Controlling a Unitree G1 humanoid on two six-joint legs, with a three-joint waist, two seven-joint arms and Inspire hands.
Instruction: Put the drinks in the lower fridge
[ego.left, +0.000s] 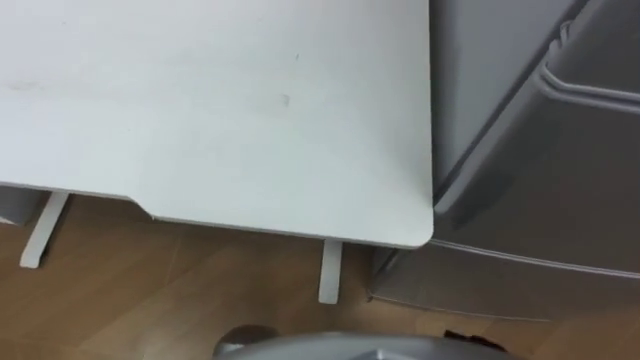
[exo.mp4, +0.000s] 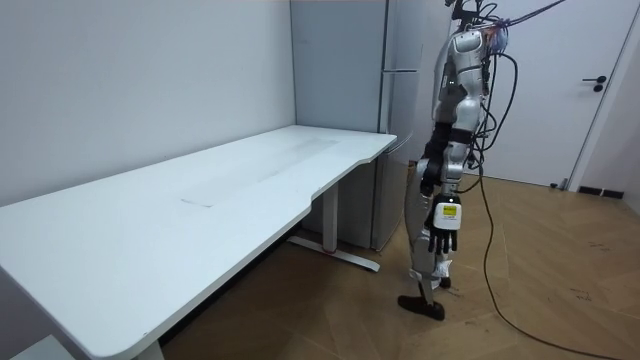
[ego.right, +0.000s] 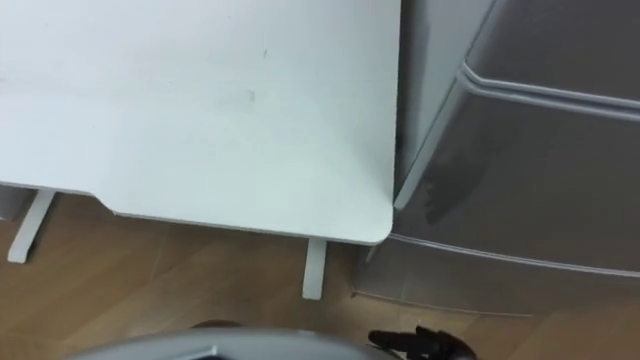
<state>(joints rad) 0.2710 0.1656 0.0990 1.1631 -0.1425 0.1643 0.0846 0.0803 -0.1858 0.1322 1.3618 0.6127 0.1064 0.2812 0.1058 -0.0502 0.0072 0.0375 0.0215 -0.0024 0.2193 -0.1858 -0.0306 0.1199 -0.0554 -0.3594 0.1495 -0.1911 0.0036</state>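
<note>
Evidently the robot stands at the table's (exo.mp4: 200, 215) corner beside the fridge (exo.mp4: 385, 120), whose doors look closed. One hand (exo.mp4: 442, 228) hangs low at its side, fingers loosely straight and holding nothing; body orientation suggests the left. No drinks appear near those fingers or on the table, so their whereabouts stay undetermined, perhaps shut inside.

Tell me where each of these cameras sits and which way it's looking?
Left eye view: on the robot's head, looking down at the white table corner and grey fridge.
Right eye view: beside it, same scene, slightly shifted.
Room view: stands across the room, seeing the robot, head cut off, in front of table and fridge, one hand hanging.
All share table and fridge.
</note>
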